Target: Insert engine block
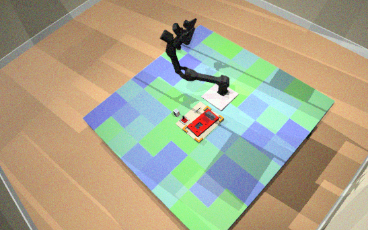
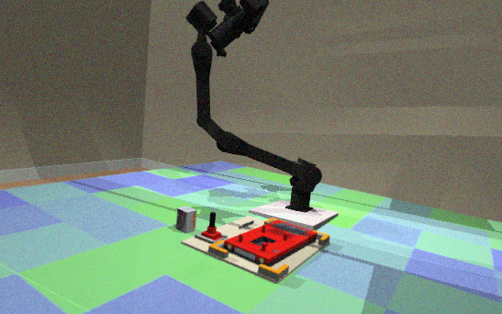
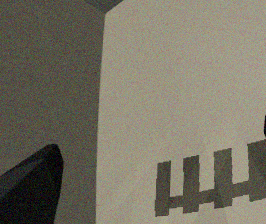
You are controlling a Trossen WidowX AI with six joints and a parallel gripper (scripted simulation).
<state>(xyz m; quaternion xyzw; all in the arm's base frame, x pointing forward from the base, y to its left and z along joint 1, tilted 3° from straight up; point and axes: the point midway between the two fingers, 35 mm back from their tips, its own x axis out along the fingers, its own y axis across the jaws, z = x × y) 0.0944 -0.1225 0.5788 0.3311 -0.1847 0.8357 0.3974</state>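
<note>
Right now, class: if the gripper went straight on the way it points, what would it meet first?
The gripper is open, held high and aimed up and away from the car body. The wrist view shows only a wall ahead, so that would likely come first; how far off it stands is unclear.
</note>
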